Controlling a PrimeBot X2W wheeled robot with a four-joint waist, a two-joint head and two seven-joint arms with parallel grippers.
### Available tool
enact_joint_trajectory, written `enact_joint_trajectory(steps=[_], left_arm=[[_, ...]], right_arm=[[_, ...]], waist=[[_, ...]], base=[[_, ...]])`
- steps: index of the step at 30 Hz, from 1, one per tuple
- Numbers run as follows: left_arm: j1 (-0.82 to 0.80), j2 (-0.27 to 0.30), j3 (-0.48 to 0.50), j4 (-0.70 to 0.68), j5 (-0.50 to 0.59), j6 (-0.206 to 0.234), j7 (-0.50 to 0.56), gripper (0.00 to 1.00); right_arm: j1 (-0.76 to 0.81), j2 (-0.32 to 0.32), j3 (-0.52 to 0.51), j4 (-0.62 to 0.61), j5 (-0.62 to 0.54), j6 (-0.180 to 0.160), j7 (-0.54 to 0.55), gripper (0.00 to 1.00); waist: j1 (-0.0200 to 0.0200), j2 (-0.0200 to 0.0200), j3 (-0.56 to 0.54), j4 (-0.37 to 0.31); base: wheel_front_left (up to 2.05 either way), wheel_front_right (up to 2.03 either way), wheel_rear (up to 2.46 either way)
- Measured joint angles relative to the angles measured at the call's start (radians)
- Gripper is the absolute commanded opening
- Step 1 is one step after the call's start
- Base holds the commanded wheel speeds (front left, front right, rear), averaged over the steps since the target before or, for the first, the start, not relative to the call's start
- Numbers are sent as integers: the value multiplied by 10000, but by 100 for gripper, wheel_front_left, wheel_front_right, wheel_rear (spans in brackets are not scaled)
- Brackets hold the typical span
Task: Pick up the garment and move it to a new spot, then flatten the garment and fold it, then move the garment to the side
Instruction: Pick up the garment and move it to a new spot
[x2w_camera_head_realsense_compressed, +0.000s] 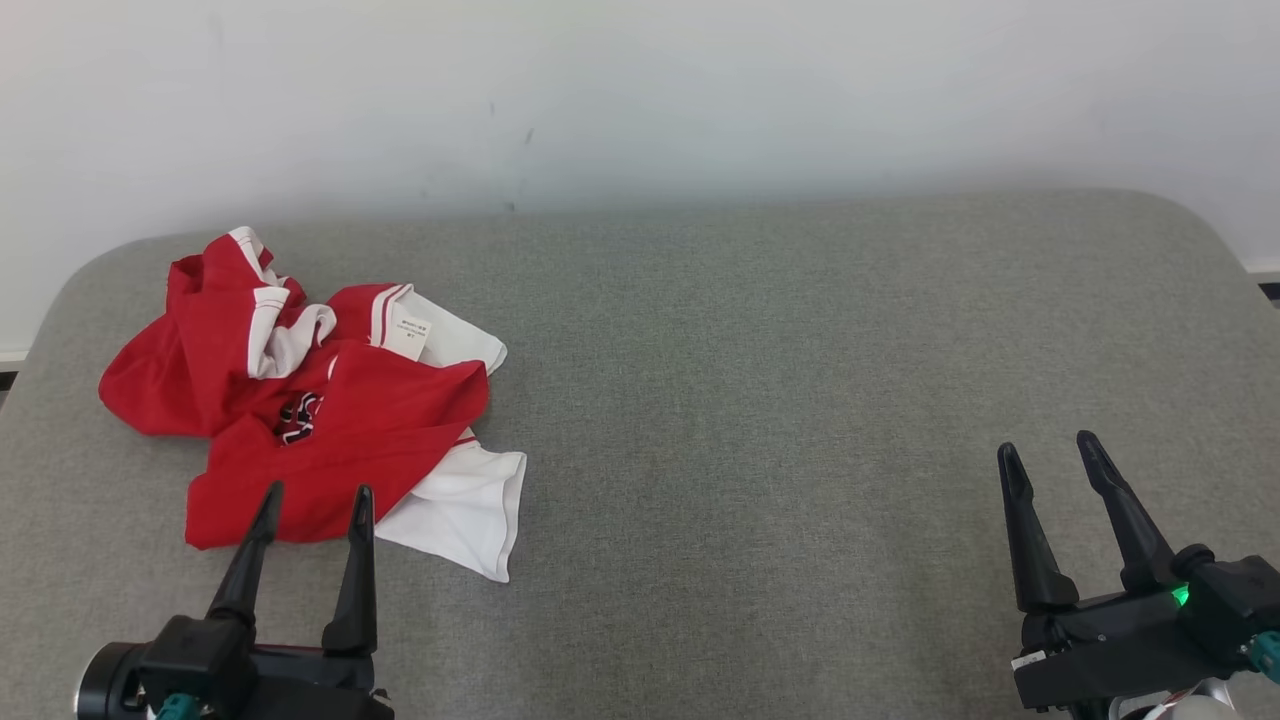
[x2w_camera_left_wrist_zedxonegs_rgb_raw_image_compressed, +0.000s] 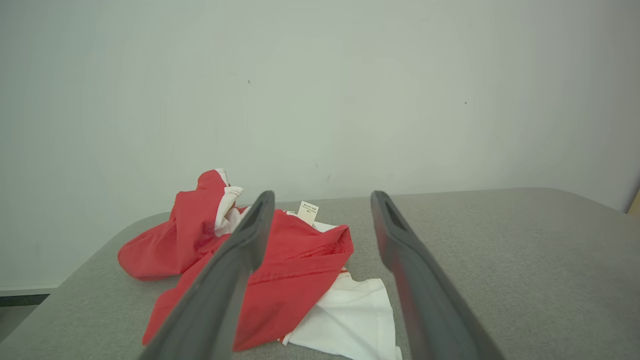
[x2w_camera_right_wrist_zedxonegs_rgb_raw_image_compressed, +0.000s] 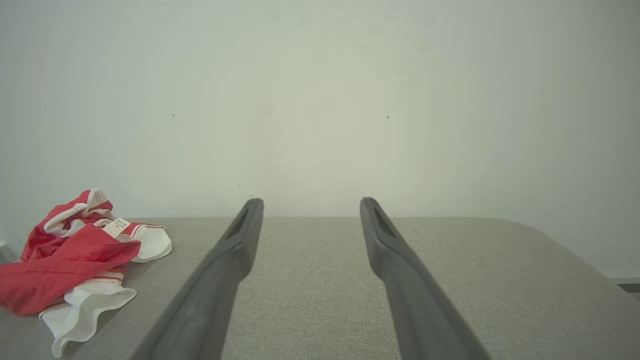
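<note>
The garment (x2w_camera_head_realsense_compressed: 330, 420) is a crumpled red and white shirt with a small white label, lying in a heap at the left of the grey padded table (x2w_camera_head_realsense_compressed: 780, 380). My left gripper (x2w_camera_head_realsense_compressed: 316, 500) is open at the lower left, its fingertips over the heap's near red edge, nothing between them. In the left wrist view the garment (x2w_camera_left_wrist_zedxonegs_rgb_raw_image_compressed: 295, 270) lies just beyond the left gripper (x2w_camera_left_wrist_zedxonegs_rgb_raw_image_compressed: 322, 200). My right gripper (x2w_camera_head_realsense_compressed: 1048, 452) stands open at the lower right, far from the cloth. The right wrist view has the right gripper (x2w_camera_right_wrist_zedxonegs_rgb_raw_image_compressed: 311, 202) and the garment (x2w_camera_right_wrist_zedxonegs_rgb_raw_image_compressed: 75, 255) at far left.
A pale wall (x2w_camera_head_realsense_compressed: 640, 90) runs along the table's far edge. The table's rounded corners show at back left and back right. Bare grey surface stretches between the garment and my right gripper.
</note>
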Motion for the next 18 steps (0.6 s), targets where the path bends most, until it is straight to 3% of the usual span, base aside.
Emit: enact_joint_trajectory(steps=[18], left_arm=[[-280,-249,44,366,-130,-253,0,100]], right_arm=[[35,96,-69,-265,40,230,-2,100]], waist=[[0,-1,224,811]], base=[[0,0,0]])
